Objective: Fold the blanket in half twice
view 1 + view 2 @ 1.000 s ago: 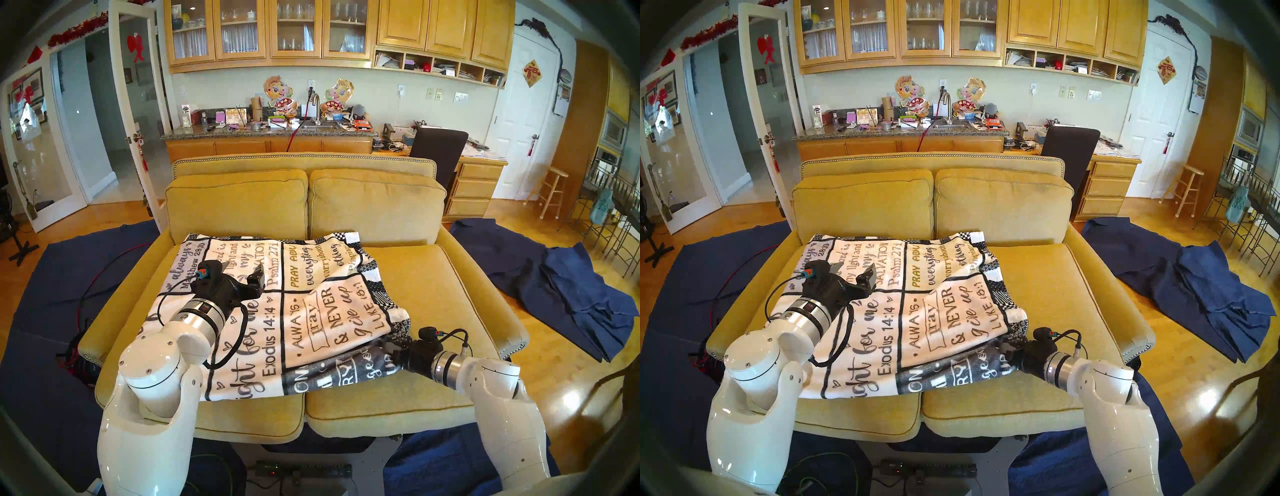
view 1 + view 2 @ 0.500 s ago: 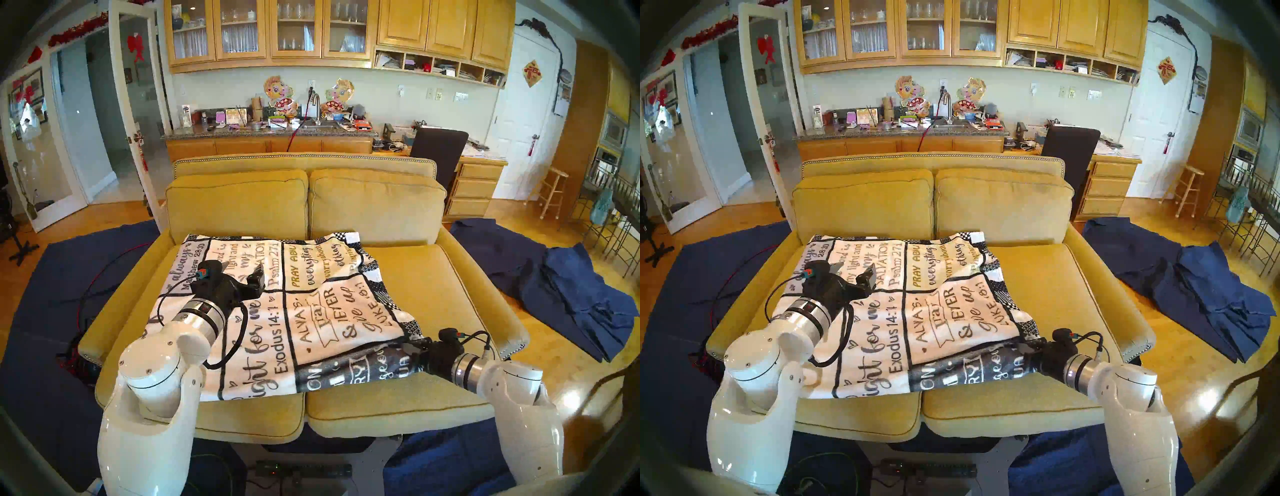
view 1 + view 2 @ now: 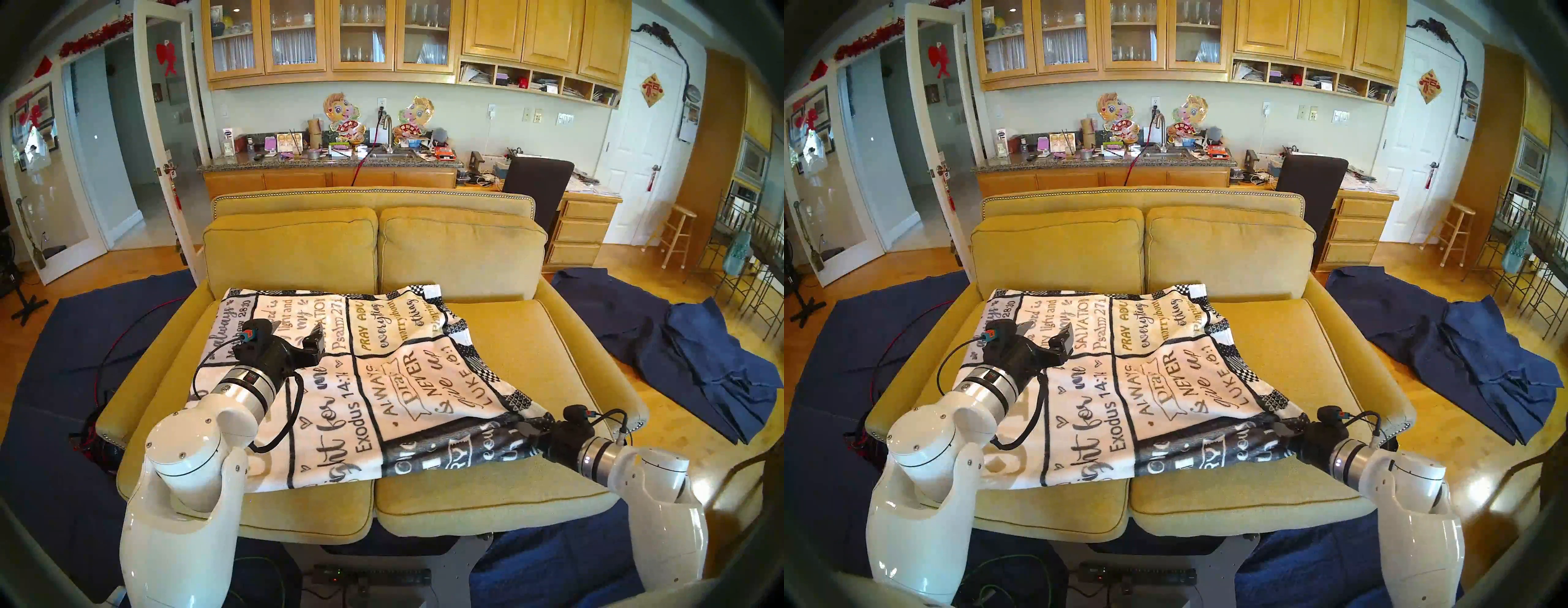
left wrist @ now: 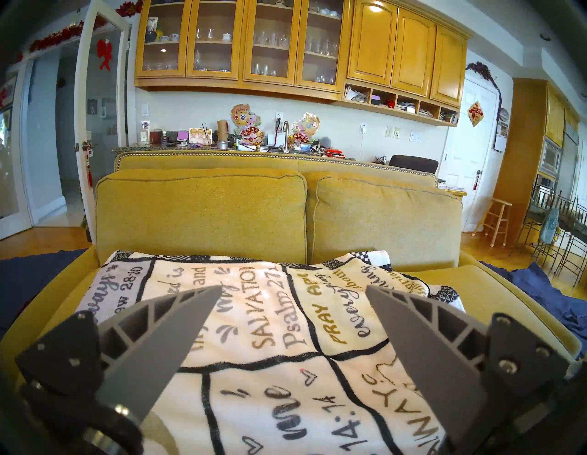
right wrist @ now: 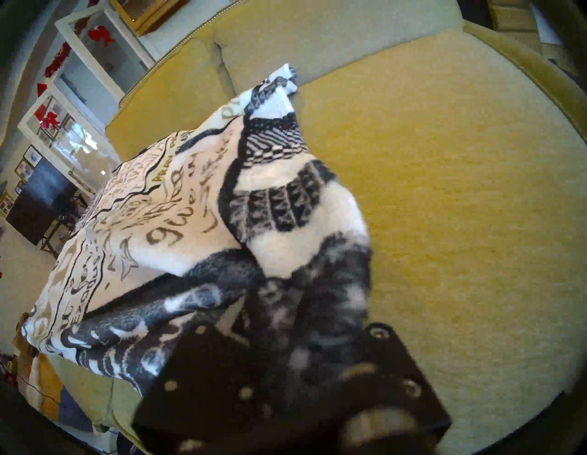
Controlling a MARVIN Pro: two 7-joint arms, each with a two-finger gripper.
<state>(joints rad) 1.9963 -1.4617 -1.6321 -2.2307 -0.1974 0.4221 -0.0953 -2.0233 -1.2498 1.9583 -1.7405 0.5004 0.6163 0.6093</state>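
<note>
The blanket, white fleece with black and tan lettering and a checked border, lies folded on the yellow sofa's seat, mostly over the left cushion. My left gripper is open and empty, held high over the blanket's left half; the left wrist view shows its spread fingers over the lettering. My right gripper is shut on the blanket's near right corner and holds it stretched out to the right, low over the right cushion. In the right wrist view the dark fleece bunches over the jaws and hides the fingertips.
Plain navy cloths lie on the floor to the right and to the left of the sofa, and below its front edge. Red and black cables run by the left armrest. The back cushions rise behind the blanket.
My right gripper has moved to the right with the blanket's corner, dragging the near edge and the top layer rightward and pulling it taut. My left arm has stayed still.
</note>
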